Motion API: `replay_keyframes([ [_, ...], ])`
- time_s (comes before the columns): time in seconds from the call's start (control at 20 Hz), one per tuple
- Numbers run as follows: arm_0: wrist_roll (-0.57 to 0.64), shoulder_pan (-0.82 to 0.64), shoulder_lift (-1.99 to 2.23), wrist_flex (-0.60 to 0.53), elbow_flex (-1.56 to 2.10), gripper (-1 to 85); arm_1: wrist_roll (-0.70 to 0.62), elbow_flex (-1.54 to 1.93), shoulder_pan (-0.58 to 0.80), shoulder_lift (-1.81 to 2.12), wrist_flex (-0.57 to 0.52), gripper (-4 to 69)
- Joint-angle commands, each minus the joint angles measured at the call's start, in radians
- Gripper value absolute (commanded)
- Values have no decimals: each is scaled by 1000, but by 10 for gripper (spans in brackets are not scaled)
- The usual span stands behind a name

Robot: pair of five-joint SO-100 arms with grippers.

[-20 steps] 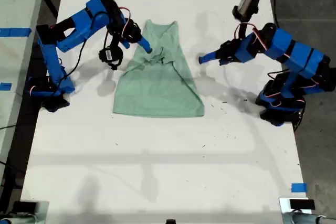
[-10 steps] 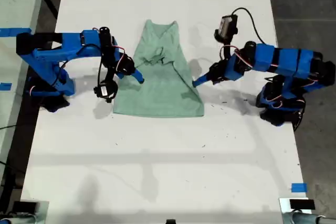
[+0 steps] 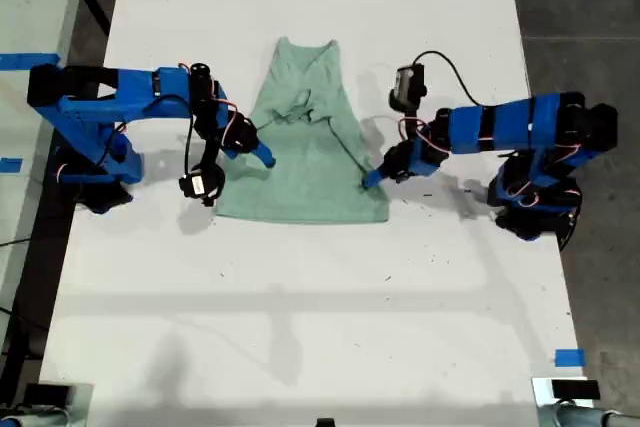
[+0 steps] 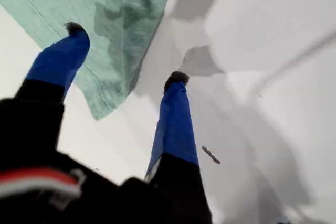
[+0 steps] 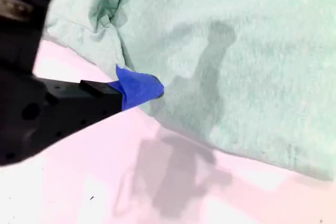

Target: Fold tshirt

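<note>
Exterior view's left: my second gripper [image 3: 262,155] being held at side edge of small pale mint-green fabric tshirt [image 3: 300,172], jaws apart, nothing pinched. Tshirt being left lying mid-table, upper part bunched, hem flat. Exterior view's right: my first gripper [image 3: 368,179] being held agape at hem corner. Fabric judged light, limp, slip-prone; hem corners being favoured for hold. White tabletop [image 3: 300,327] smooth; grey floor [image 3: 590,7] beyond.
</note>
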Motion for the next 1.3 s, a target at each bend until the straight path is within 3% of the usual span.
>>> replay_keyframes([
  [0.0,-9,6,57,-8,-14,272,8,-64,-12,-80,-40,264],
  [0.1,-9,5,57,-6,-14,272,5,-112,-15,-166,-43,233],
  [0.25,-8,3,58,5,-12,269,15,-160,-17,-225,-29,77],
  [0.4,-5,5,60,6,-8,269,-5,-170,-15,-225,-29,-10],
  [0.6,-6,14,60,3,-5,266,-32,-241,-26,-218,89,-10],
  [0.85,-8,25,60,-5,0,266,-17,-508,-55,-193,387,-11],
  [1.05,-9,29,60,-12,0,264,58,-816,-120,-318,442,-11],
  [1.25,-9,34,64,-9,0,263,147,-1054,-170,-543,397,-11],
])
